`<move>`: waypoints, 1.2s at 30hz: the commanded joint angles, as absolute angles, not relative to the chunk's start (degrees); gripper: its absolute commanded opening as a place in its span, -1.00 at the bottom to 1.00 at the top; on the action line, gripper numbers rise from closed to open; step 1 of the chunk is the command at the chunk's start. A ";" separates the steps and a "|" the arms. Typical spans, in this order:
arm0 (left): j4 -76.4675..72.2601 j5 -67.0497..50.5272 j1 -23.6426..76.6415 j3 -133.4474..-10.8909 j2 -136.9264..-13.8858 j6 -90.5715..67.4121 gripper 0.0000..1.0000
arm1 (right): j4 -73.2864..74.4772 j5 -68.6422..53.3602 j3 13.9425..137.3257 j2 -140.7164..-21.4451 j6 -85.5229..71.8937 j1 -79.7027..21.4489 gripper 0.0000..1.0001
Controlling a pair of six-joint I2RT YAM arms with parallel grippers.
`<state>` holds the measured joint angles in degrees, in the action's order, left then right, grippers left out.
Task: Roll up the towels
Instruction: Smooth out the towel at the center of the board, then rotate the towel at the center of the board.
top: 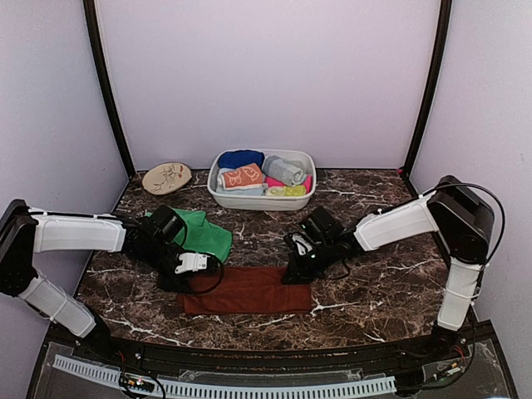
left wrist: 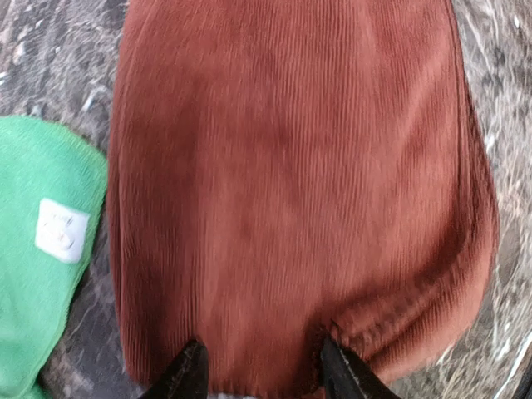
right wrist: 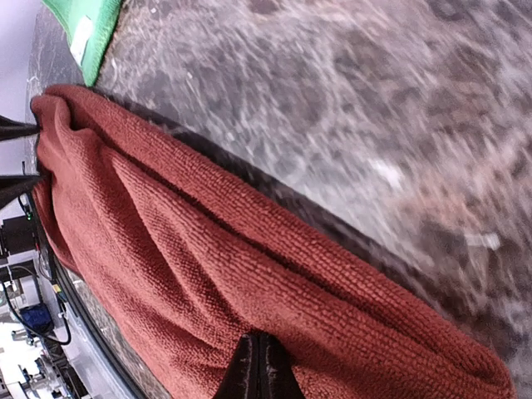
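Flat, unrolled rust towel (top: 249,289) spans both grippers: right gripper (right wrist: 259,366) pressed together, pinching one end; left gripper (left wrist: 259,370) half spread astride the other, grip uncertain; green towel (top: 204,233) beside left jaws, unrolled; orange towel (top: 243,177) already rolled in basin (top: 218,193).

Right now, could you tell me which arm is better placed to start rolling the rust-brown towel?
Right, probably. The right gripper is pinched shut on its end of the rust-brown towel, which lies flat. The left gripper only straddles the opposite end, fingers apart, so its grip is unclear.

rust-brown towel (top: 248,289), green towel (top: 204,233), brown marbled table (top: 374,291)
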<state>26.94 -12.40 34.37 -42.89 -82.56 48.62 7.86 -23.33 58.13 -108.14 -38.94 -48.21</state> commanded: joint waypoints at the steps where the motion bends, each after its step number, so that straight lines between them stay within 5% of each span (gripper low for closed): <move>1: 29.53 -4.45 34.54 -40.97 -76.74 52.11 -0.03 | 16.84 -16.80 50.90 -107.33 -40.45 -47.46 -0.95; 10: 33.16 -4.04 34.54 -48.86 -76.97 51.80 0.01 | 20.60 -12.67 40.22 -93.58 -44.99 -48.52 -0.94; 16: 34.05 -8.39 33.61 -55.90 -79.70 47.31 0.05 | 29.19 -12.19 50.55 -88.40 -41.72 -51.87 -0.77; 28: 33.00 -14.60 14.55 -58.71 -74.53 39.97 0.75 | 37.54 -18.15 89.18 -121.38 -20.23 -61.79 -0.82; 36: 34.71 -14.05 10.64 -56.26 -73.10 42.59 0.71 | 37.85 -21.90 100.25 -132.84 -18.02 -63.16 -0.88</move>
